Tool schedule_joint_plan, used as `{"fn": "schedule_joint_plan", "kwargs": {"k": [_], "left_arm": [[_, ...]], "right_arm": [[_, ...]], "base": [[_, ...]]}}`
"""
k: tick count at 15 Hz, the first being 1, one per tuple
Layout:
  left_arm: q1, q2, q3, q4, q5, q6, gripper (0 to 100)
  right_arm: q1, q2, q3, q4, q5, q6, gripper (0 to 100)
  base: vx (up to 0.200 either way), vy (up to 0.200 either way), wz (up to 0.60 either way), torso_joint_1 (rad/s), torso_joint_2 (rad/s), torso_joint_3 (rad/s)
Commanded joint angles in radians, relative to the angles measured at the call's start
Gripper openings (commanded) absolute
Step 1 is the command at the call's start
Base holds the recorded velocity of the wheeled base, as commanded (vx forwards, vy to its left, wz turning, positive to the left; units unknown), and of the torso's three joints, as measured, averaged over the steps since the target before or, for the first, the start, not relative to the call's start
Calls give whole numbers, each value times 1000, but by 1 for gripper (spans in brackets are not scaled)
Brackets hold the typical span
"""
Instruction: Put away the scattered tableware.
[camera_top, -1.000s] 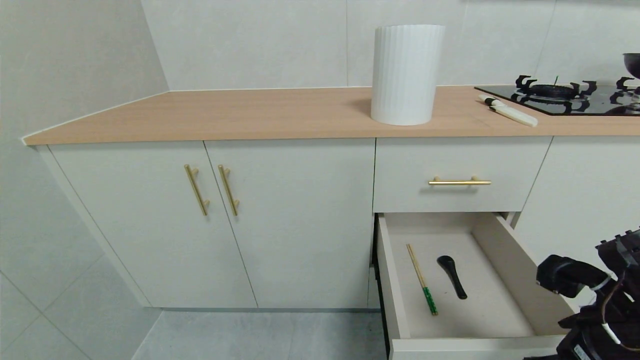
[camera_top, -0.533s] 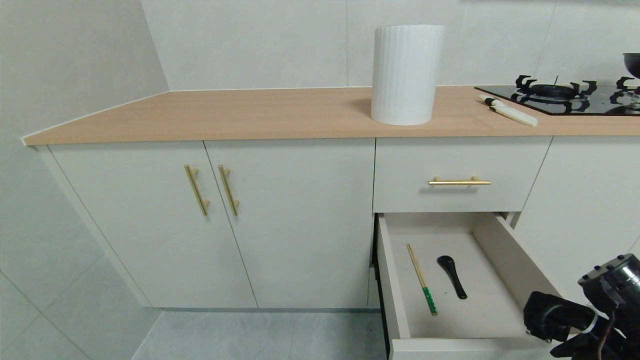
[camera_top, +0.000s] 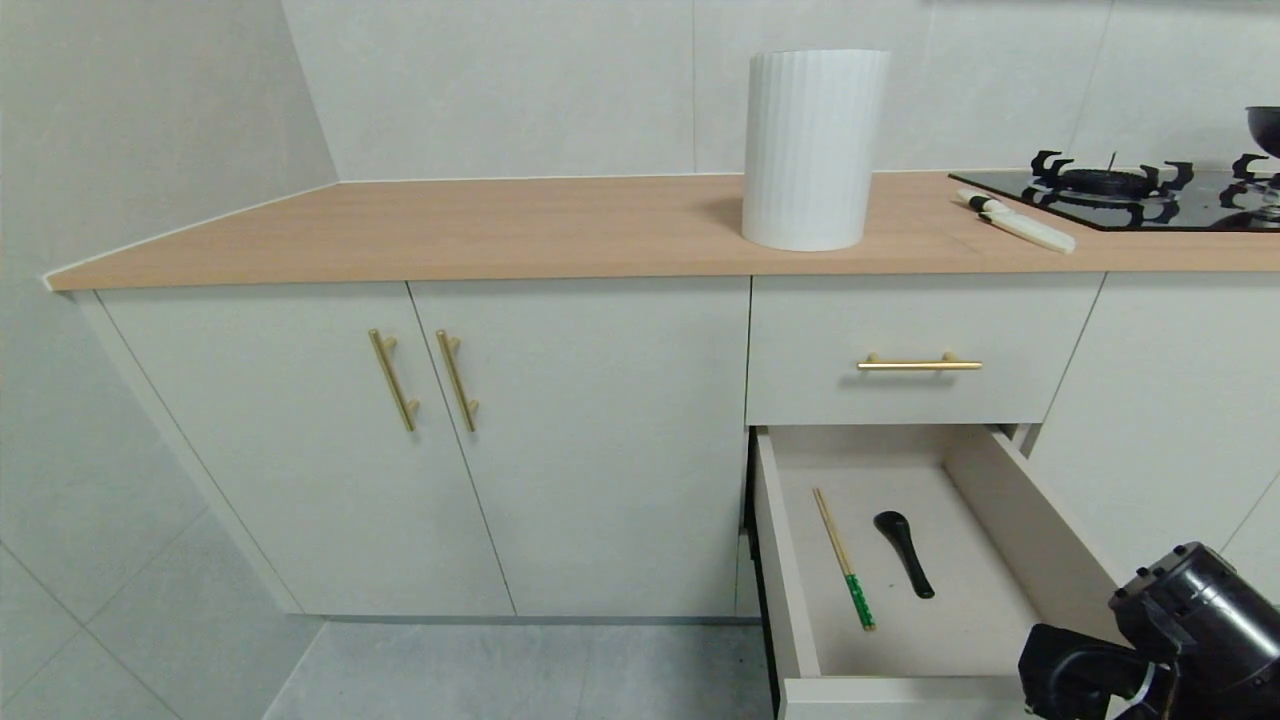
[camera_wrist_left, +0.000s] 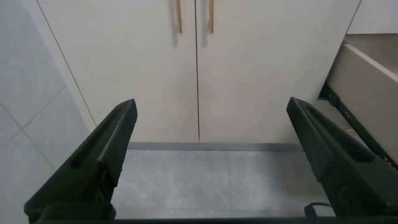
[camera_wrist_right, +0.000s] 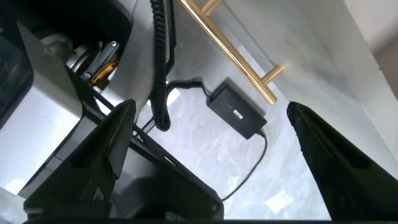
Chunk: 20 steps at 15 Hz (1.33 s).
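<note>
The lower drawer (camera_top: 782, 560) stands pulled out. Inside it lie a pair of chopsticks with green ends (camera_top: 845, 560) and, just right of them, a black spoon (camera_top: 905, 553). On the counter by the stove rests a white knife (camera_top: 1020, 222). My right arm (camera_top: 1150, 640) hangs low at the drawer's front right corner. In its wrist view my right gripper (camera_wrist_right: 210, 109) is open and empty, facing a gold bar handle (camera_wrist_right: 230, 46) on a pale panel. My left gripper (camera_wrist_left: 210, 106) is open and empty, low before the cabinet doors (camera_wrist_left: 199, 62).
A tall white ribbed canister (camera_top: 812, 148) stands on the wooden counter (camera_top: 450, 230). A black gas hob (camera_top: 1120, 190) is at the right. The upper drawer (camera_top: 920, 350) is closed. On the floor lie a black box and its cable (camera_wrist_right: 237, 112).
My right arm has sunk lower and drifted toward the drawer's front corner. The chopsticks and spoon in the drawer have stayed put.
</note>
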Motion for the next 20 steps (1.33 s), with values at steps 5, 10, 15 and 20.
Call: {"fn": "schedule_joint_plan", "kwargs": {"k": [5,10,15,20], "left_arm": [[0,2,0,0,-1,-1,100],[0,2,0,0,-1,-1,100],[0,2,0,0,-1,-1,100],[0,2,0,0,-1,0,100]], "right_arm": [[-19,87,-6,-105,-31,70,100],[-22,158,-6,-234,-86,167,100],[-30,265,-47,-378,-135,337,100],[-68,362,-55,-541,-172,384,100]], "base": [[0,0,0,0,0,0],[0,0,0,0,0,0],[0,0,0,0,0,0],[0,0,0,0,0,0]]}}
